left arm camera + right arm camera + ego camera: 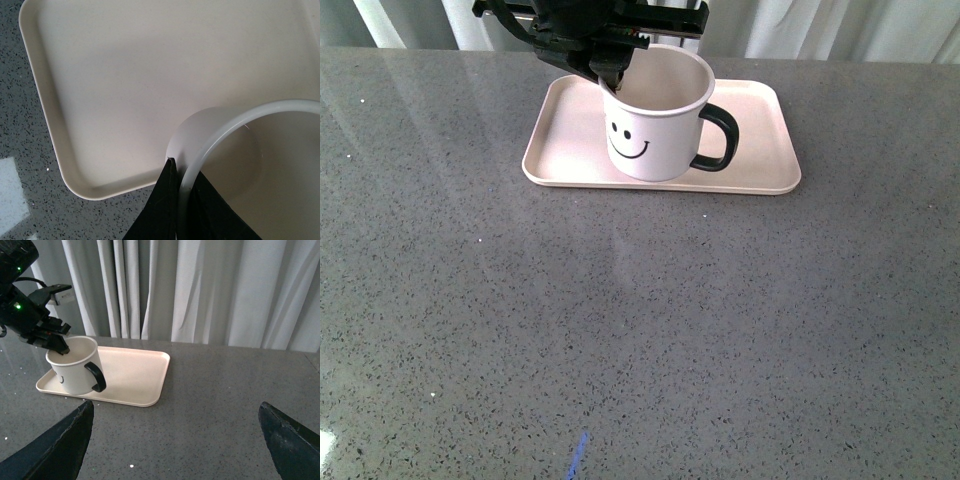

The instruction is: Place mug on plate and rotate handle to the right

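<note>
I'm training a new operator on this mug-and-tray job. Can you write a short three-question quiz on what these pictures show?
1. True or false: the cream-white smiley-face mug is held above the pale pink rectangular tray.
2. In the front view, the mug's glossy black loop handle points: A) left, B) right, C) at the camera.
3. Fill in: the left gripper pinches the mug's ____, one finger inside and one outside.

Key: 1 true; 2 B; 3 rim.
</note>
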You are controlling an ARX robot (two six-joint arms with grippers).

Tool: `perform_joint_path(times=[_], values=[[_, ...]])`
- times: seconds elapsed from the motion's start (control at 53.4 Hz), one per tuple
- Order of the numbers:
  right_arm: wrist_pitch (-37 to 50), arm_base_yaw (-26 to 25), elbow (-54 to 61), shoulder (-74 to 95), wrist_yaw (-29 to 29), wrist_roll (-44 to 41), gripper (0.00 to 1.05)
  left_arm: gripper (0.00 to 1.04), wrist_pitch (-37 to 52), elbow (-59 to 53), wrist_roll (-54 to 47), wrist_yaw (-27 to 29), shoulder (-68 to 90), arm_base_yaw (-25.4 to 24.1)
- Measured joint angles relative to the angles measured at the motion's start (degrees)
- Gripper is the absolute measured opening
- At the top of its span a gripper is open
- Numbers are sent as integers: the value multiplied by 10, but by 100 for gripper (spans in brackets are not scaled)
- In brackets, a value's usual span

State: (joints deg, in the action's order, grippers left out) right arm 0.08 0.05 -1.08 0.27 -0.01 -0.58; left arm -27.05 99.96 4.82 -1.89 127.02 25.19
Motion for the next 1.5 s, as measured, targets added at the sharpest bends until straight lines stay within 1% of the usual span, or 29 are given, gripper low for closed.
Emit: perform_joint_path(times=[0.225, 0.712, 1.143, 1.499], values=[[0, 0, 0, 0, 0, 0, 96, 2, -22, 62, 8, -9, 46, -7], [0, 0, 0, 0, 0, 0, 96, 2, -63, 154, 9, -20, 116, -7], [0, 0, 0, 0, 0, 0, 96, 2, -85, 200, 11, -24, 147, -5], [0, 0, 0, 0, 0, 0, 96, 2, -89, 202, 11, -17, 148, -5]])
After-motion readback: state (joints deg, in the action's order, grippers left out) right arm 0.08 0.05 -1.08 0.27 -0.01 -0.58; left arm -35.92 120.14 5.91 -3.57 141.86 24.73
